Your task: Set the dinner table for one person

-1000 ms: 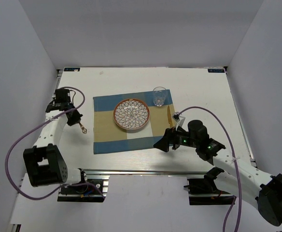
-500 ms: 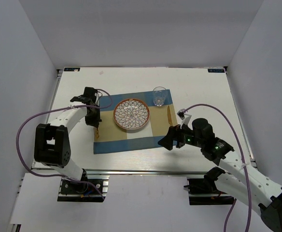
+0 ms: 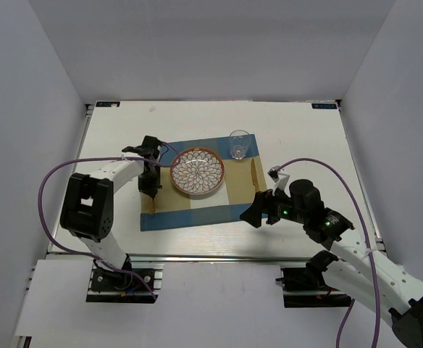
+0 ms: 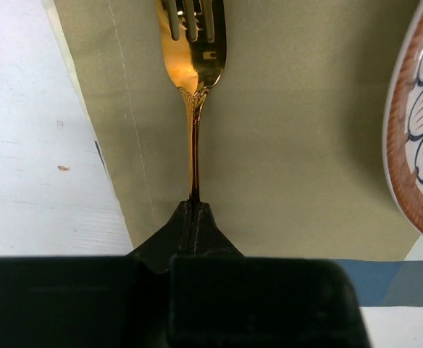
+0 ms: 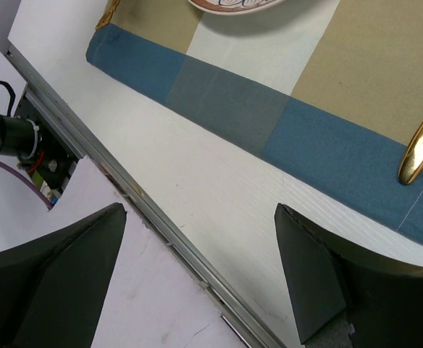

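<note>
Tabletop [image 3: 306,138] carries placemat [image 3: 197,210]; I see left claw [image 4: 195,206] low, clamped on fork [image 4: 194,58] handle; right claw [image 5: 199,217] hovers, spread wide.

Overhead rear view down onto dinner table [image 3: 306,145], close wrist views, sharing placemat [image 3: 204,206]

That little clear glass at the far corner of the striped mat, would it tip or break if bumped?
The glass looks short and wide and stands upright, so it would probably slide rather than tip. It seems empty, so it is likely light. Being clear glass, it may be slick to grip and could crack if knocked over.
</note>
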Available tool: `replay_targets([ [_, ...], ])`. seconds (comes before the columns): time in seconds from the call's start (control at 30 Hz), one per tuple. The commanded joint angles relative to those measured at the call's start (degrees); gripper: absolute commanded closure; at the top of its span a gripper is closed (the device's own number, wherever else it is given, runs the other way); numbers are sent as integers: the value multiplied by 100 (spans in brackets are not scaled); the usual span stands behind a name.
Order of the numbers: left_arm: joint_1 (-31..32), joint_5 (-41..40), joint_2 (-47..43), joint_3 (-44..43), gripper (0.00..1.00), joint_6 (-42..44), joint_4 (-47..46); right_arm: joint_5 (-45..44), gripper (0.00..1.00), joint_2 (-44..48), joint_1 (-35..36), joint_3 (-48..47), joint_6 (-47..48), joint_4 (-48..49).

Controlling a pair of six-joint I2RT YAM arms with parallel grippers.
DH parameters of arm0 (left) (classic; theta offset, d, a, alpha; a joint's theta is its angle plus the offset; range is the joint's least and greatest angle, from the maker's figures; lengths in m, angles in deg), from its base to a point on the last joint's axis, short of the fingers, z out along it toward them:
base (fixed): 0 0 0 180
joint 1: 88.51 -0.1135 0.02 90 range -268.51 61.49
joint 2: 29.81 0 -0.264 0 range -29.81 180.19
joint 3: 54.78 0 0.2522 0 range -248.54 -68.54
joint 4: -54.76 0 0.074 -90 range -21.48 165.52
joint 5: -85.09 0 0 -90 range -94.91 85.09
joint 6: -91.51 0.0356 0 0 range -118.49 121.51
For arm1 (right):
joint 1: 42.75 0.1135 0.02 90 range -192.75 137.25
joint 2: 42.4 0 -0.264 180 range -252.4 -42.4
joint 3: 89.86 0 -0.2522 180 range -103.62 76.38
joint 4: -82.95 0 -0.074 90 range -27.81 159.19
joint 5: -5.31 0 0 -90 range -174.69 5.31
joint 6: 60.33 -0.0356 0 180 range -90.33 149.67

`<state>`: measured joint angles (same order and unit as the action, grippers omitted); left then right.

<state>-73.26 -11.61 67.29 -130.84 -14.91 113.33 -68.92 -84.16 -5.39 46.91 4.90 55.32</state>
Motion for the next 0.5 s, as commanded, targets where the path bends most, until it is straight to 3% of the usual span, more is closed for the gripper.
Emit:
replay_targets([
  [0.0, 58, -331, 28, -98, 100, -256, -8, -56, 11, 124, 8, -234, 113, -63],
  [0.2, 58, -771, -208, 121, 100, -642, 19, -83, 11, 194, -1, -243, 131, -142],
  [0.47, 58, -570, -227, 210, 100, -476, -78, -39, 11, 159, 17, -226, 105, -81],
])
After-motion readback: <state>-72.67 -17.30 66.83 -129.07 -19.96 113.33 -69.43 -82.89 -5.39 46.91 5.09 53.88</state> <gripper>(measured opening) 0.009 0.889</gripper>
